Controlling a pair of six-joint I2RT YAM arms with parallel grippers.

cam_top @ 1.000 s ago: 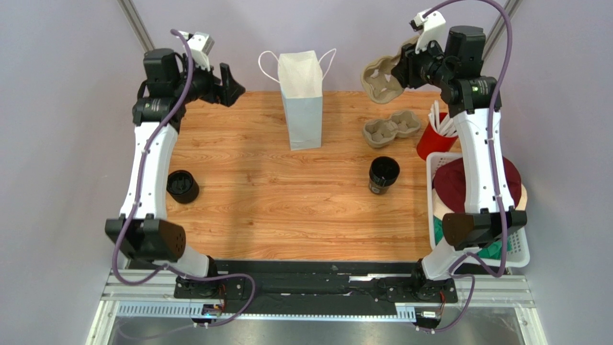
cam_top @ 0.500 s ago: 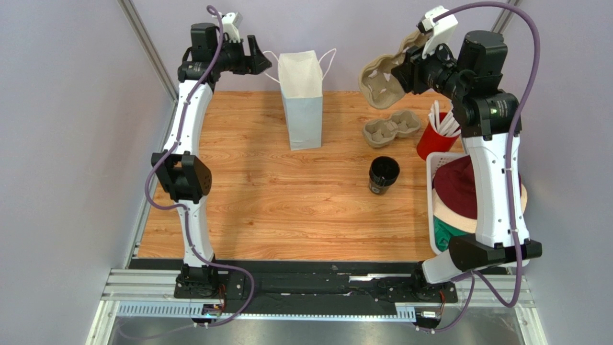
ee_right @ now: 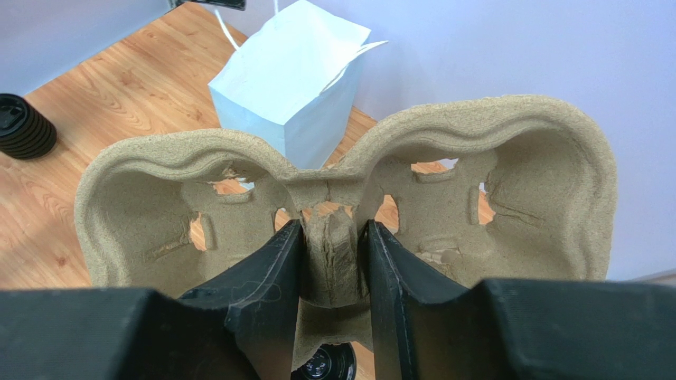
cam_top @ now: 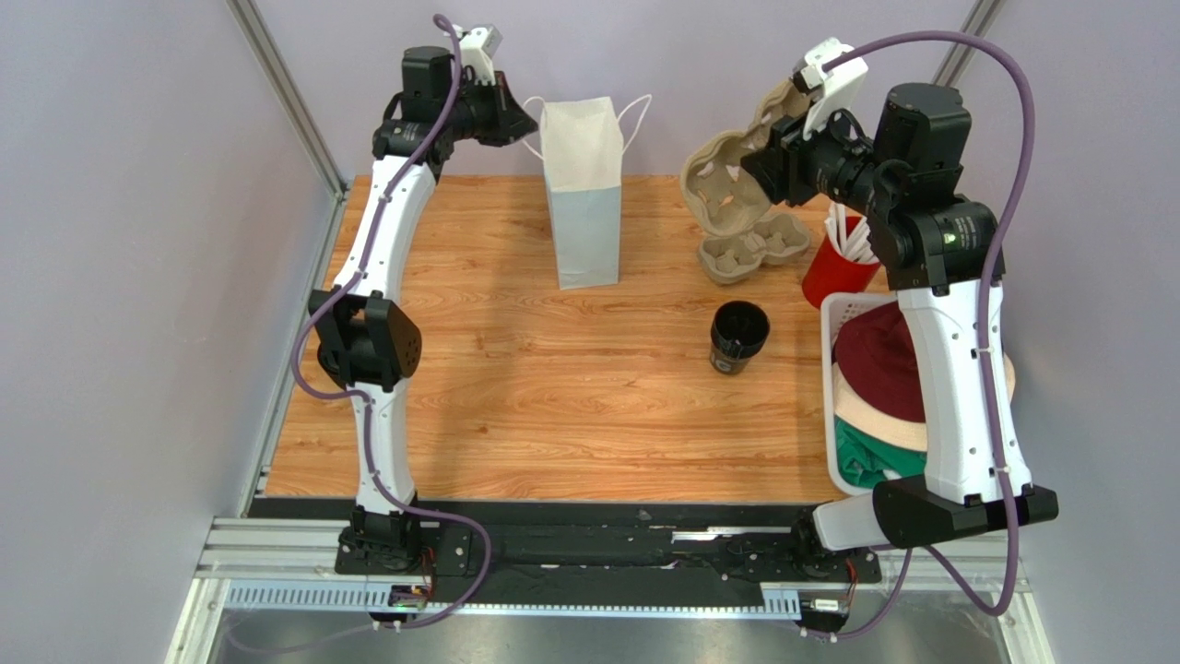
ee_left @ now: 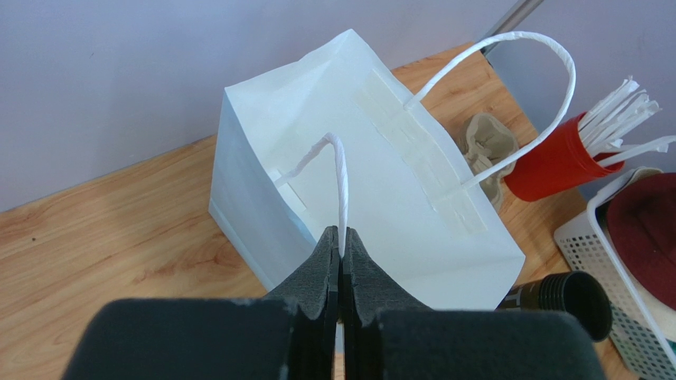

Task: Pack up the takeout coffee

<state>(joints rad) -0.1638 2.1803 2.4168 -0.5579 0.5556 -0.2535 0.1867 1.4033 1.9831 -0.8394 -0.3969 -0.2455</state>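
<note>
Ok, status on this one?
Left fingers shut on bag handle. Right fingers clamp a carrier, held up. Black cup upright on table, untouched. Nothing between cup and bag.

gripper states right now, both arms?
left gripper: closed on bag handle
right gripper: closed on carrier, at its centre rib

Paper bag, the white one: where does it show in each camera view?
Top view: paper bag stands at the far edge of the wooden table, centre.
Left wrist: fills the middle, handle pinched by the left gripper.
Right wrist: upper centre, behind the held cup carrier.
Shared landmark: the wooden table.
</note>
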